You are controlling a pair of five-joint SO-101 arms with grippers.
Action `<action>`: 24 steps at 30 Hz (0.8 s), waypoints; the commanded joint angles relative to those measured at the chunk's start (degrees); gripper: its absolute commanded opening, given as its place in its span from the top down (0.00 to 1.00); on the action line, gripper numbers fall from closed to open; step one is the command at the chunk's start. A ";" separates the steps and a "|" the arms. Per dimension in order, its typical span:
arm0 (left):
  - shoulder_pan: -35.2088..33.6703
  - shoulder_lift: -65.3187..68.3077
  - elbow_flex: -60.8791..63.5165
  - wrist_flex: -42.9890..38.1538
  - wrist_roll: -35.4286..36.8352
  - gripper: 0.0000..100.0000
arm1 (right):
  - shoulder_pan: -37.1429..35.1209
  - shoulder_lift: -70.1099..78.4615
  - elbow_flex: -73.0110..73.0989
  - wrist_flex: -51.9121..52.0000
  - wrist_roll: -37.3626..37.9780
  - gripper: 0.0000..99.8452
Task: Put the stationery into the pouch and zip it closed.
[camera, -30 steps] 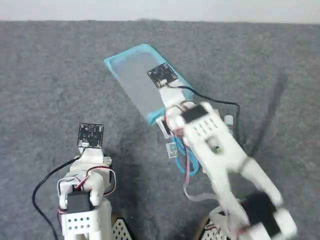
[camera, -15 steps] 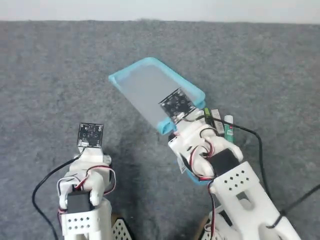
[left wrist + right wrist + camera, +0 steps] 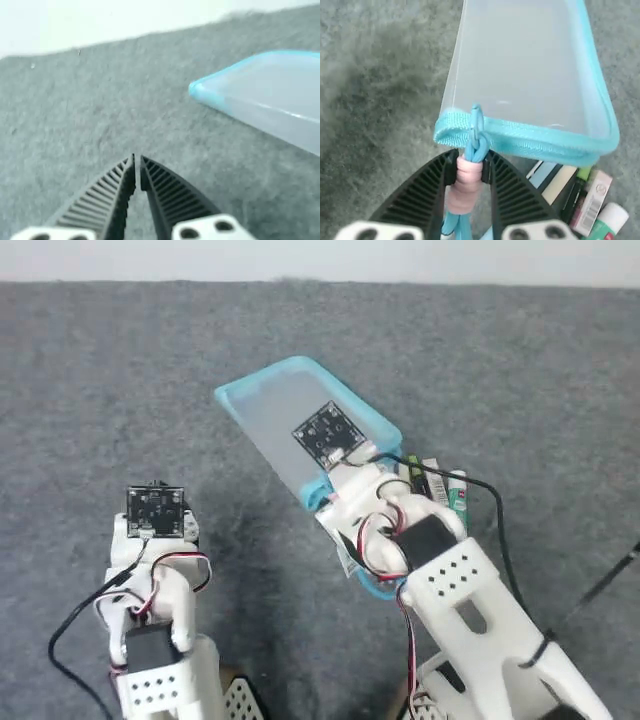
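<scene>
The right arm (image 3: 440,560) has pulled back, shifting the pouch (image 3: 285,410) with it, while the left arm (image 3: 150,585) swung left.

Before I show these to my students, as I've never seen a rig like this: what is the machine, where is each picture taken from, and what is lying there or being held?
These are two small robot arms side by side at a grey mat. The high view looks down on both, the left arm and the right arm. Each wrist view comes from a camera on one arm, looking along its jaws. On the mat lies a see-through pouch with blue edging, and beside it some stationery. The right arm's jaws are shut on a pink pull tab fastened to the pouch's zip. The left arm's jaws are shut on nothing, apart from the pouch.
</scene>
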 commanded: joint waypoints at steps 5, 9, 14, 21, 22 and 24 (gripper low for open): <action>1.85 28.48 -21.14 -2.73 -0.79 0.99 | -0.66 -1.45 -4.66 -1.54 -0.79 0.99; 6.15 53.98 -35.21 1.58 -1.14 0.96 | -0.48 -5.67 -1.49 -5.49 -0.35 0.99; 11.87 64.79 -42.07 1.93 -0.97 0.86 | -0.22 -10.86 2.37 -7.78 0.53 0.99; 13.98 51.52 -33.80 -0.97 -0.88 0.80 | -0.31 -10.07 2.46 -10.95 2.73 0.99; 13.98 48.53 -32.66 -0.97 -0.97 0.79 | -0.31 -9.45 2.37 -11.30 2.81 0.99; 14.07 42.46 -30.37 0.44 -1.32 0.77 | -0.31 -8.48 2.37 -11.56 2.90 0.99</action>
